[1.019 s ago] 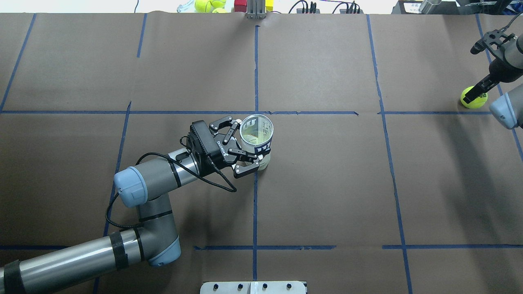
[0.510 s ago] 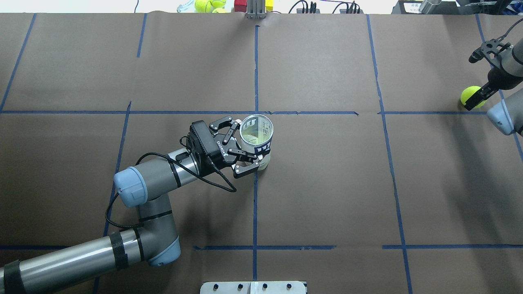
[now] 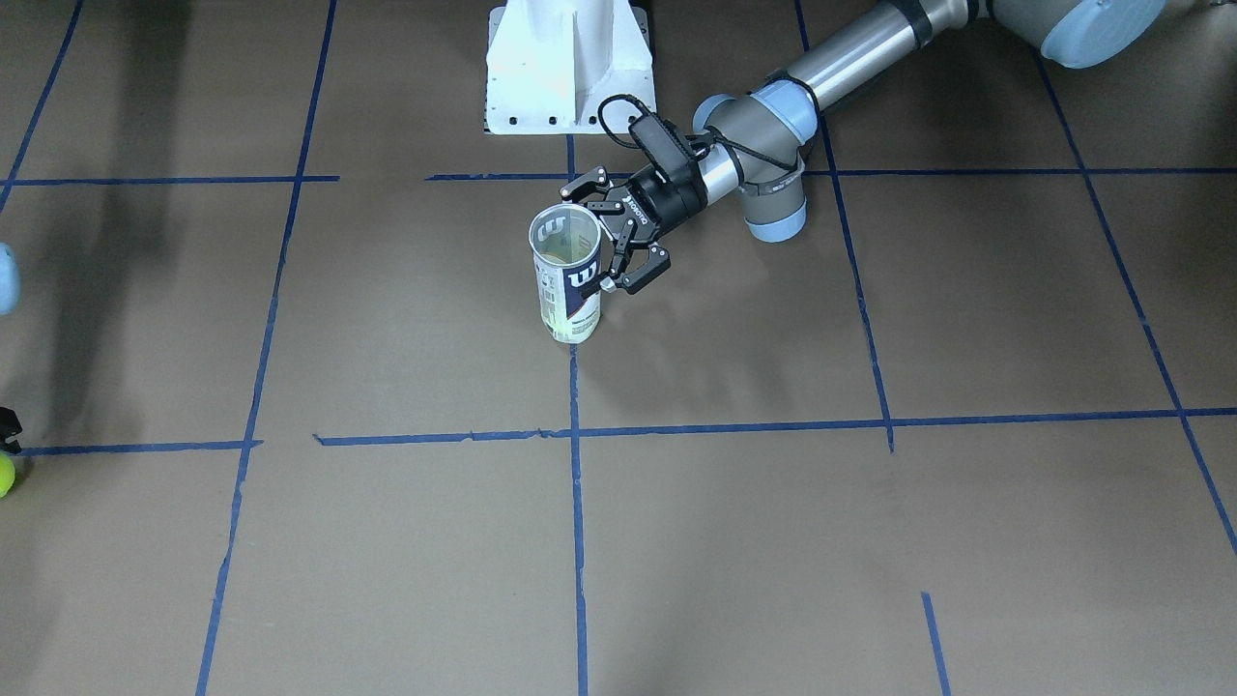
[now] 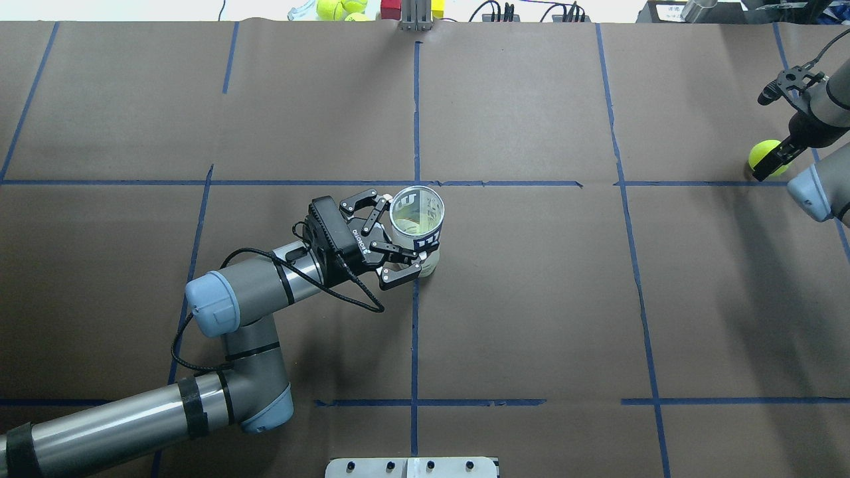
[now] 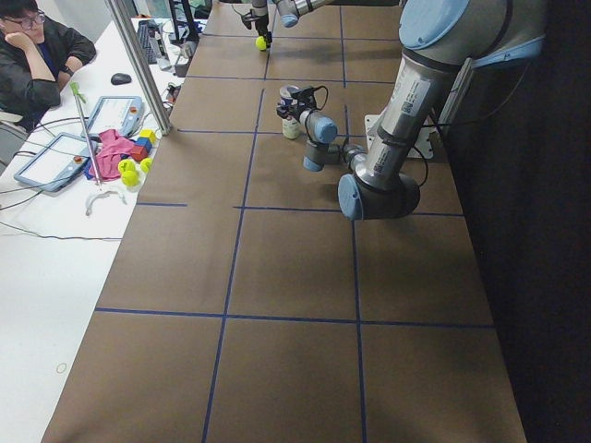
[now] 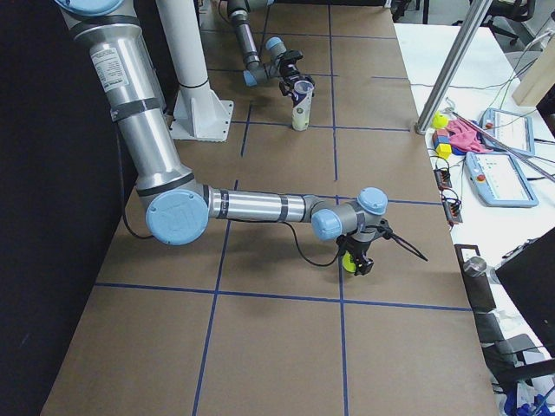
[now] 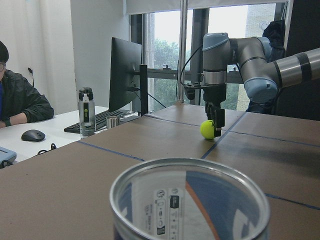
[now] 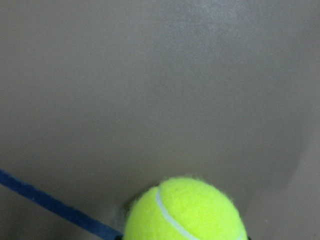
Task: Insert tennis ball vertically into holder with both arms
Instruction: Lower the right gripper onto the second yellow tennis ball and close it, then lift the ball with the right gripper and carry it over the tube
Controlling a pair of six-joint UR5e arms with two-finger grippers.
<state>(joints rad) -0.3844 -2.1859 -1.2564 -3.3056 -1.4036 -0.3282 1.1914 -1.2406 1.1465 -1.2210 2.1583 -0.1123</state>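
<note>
Compared with one second ago, only the right arm [image 4: 820,182] has changed. In the overhead view its wrist has swung a little toward the near side, and the tennis ball [image 4: 760,154] has shifted slightly left with it. The right gripper [image 4: 770,159] is closing around that ball at the right edge of the table [image 4: 531,299]. I cannot tell if the ball is off the surface. The holder [image 3: 570,280] stands upright near the table's middle, unmoved. The left gripper [image 4: 395,236] has not moved either; its jaws are spread, one finger on each side of the holder.
</note>
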